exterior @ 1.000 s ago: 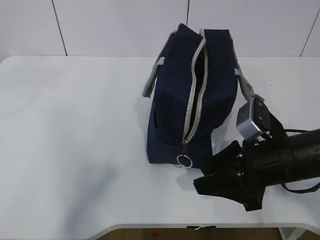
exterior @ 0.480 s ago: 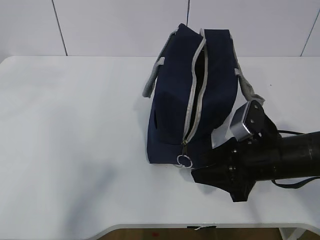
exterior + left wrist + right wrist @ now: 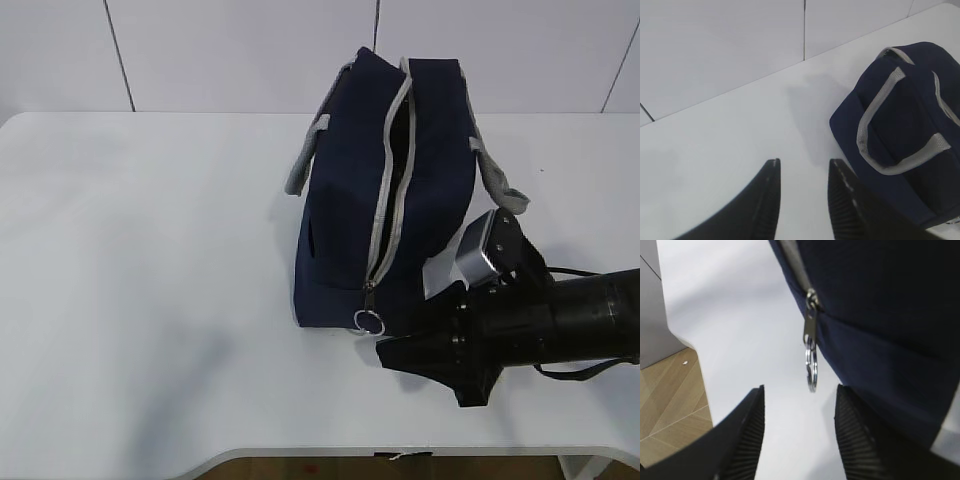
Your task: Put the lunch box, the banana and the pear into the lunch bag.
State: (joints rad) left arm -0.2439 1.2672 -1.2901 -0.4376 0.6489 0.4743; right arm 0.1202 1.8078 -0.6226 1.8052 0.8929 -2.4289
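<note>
The navy lunch bag (image 3: 350, 200) stands on the white table, its grey zipper partly parted along the top. A ring pull (image 3: 370, 321) hangs at the zipper's near end. My right gripper (image 3: 392, 350) is low by the bag's near right corner. In the right wrist view it (image 3: 800, 390) is open, and the ring pull (image 3: 811, 370) hangs just ahead of the gap, touching neither finger. In the left wrist view my left gripper (image 3: 802, 167) is open and empty above the table, left of the bag (image 3: 910, 150). The lunch box, banana and pear are out of view.
Grey webbing handles (image 3: 303, 160) hang at both sides of the bag. The table's front edge (image 3: 300, 455) runs close below my right arm, with wooden floor (image 3: 675, 405) beyond it. A white panelled wall (image 3: 250, 50) stands behind the table.
My right gripper has slid left along the table front toward the ring pull, and its jaws have narrowed slightly. The bag has not moved.
</note>
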